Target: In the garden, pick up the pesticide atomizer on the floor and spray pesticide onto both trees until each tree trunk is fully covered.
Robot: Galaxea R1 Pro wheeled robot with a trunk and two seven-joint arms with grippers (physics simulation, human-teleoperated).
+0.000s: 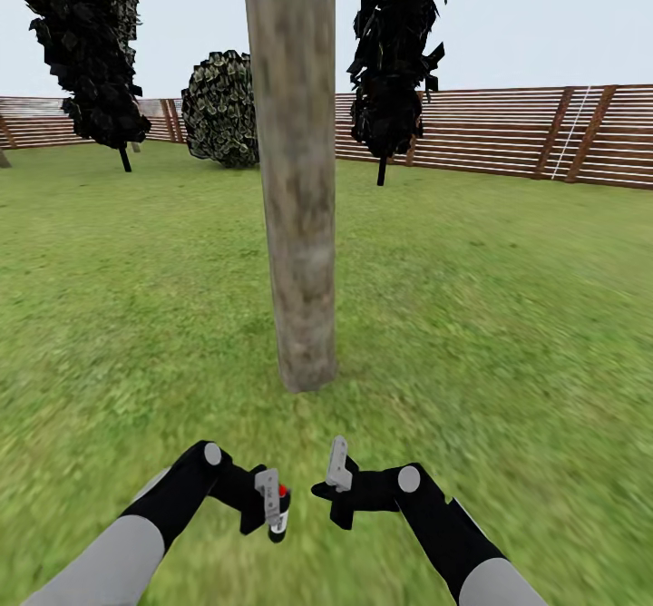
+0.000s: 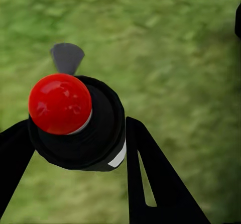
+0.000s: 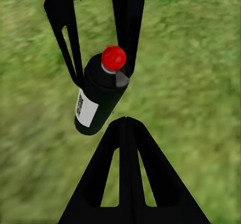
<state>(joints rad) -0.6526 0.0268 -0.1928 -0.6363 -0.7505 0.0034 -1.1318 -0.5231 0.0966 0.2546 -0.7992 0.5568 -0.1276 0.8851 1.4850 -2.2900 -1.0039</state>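
My left hand (image 1: 272, 508) grips the black spray bottle (image 1: 279, 513) with its red top, low over the grass (image 1: 508, 334). My right hand (image 1: 336, 479) sits just beside it, fingers shut on nothing. Ahead stands the thick tree trunk (image 1: 295, 180). Far back are dark bushes (image 1: 220, 109) and the wooden fence (image 1: 508, 130).

The tree trunk (image 1: 297, 180) stood straight ahead of both grippers, blocking the middle. Open grass (image 1: 508, 316) lay free on either side of it and between it and the grippers. 3 dark bushes (image 1: 220, 109) and the fence (image 1: 508, 130) stood well beyond.
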